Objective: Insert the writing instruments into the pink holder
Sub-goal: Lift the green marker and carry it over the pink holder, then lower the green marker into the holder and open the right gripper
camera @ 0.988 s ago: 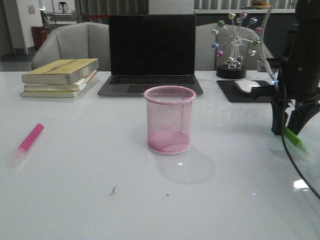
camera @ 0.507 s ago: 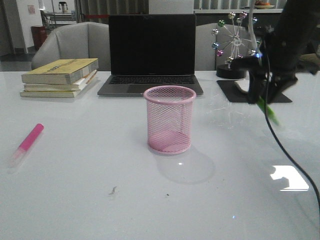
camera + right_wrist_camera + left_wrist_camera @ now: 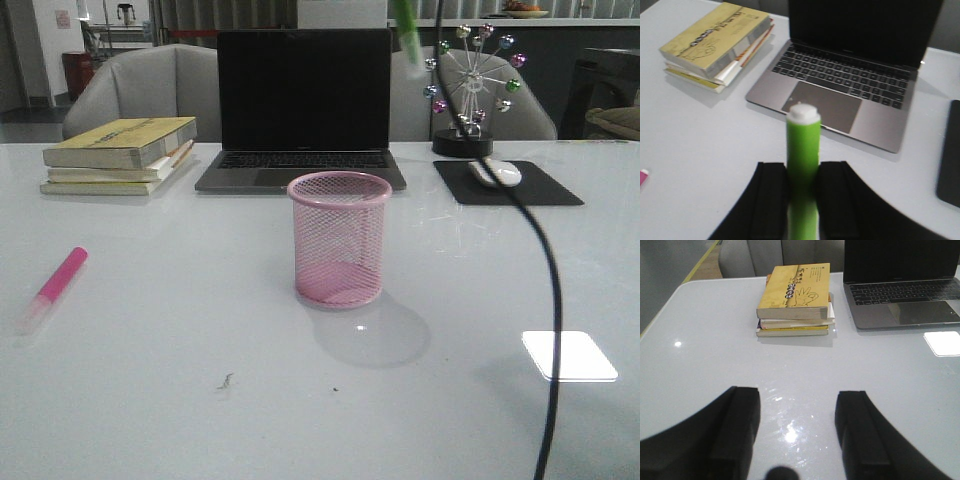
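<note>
Right gripper [image 3: 802, 200]: I see its 2 black fingers [image 3: 771, 200] clamped on the green marker [image 3: 803, 145]; the marker's pale tip points away from the wrist, over the table [image 3: 150, 400].
Green marker, front view: only a blurred green end [image 3: 406, 28] shows at the top edge of the picture, high above the pink holder [image 3: 339, 238] and just right of the laptop [image 3: 303, 105] screen. The gripper itself is out of this view; 1 black cable [image 3: 545, 290] hangs down across the right side.
Left gripper [image 3: 797, 432]: I see its 2 fingers spread apart with nothing between them, above bare table near the stack of books [image 3: 795, 300].
Pink holder: upright in the middle of the table, in front of the laptop; I see no marker in it.
Pink marker [image 3: 55, 285]: lying flat on the table at the far left, well apart from the holder.
Background: mouse [image 3: 495, 172] on a black pad [image 3: 545, 188]; ferris-wheel ornament [image 3: 470, 90] behind it.
</note>
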Action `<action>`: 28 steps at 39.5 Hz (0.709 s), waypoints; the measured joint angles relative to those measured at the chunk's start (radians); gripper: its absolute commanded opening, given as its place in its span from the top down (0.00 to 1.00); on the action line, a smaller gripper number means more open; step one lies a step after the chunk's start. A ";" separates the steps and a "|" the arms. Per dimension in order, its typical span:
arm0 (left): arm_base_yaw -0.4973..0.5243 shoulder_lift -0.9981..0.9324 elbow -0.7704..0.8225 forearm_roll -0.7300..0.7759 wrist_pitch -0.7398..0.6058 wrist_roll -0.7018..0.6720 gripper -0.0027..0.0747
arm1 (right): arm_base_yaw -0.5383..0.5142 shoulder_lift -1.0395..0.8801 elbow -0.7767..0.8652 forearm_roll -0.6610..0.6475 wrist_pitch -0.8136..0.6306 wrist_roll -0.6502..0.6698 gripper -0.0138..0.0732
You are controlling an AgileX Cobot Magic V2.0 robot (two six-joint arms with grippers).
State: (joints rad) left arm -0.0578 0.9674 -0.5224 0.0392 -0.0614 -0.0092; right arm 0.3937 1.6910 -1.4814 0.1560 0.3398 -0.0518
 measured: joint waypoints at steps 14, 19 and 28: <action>0.000 0.000 0.000 0.000 0.000 0.000 0.43 | 0.149 0.022 0.268 0.000 -0.352 0.000 0.81; 0.000 0.000 0.000 0.000 0.000 0.000 0.43 | 0.151 0.048 0.308 0.000 -0.372 0.000 0.81; 0.000 0.000 0.000 0.000 0.000 0.000 0.43 | 0.151 0.104 0.315 0.000 -0.416 0.000 0.81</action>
State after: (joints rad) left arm -0.0578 0.9674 -0.5224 0.0392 -0.0614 -0.0092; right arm 0.5443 1.7950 -1.1662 0.1560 -0.0760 -0.0518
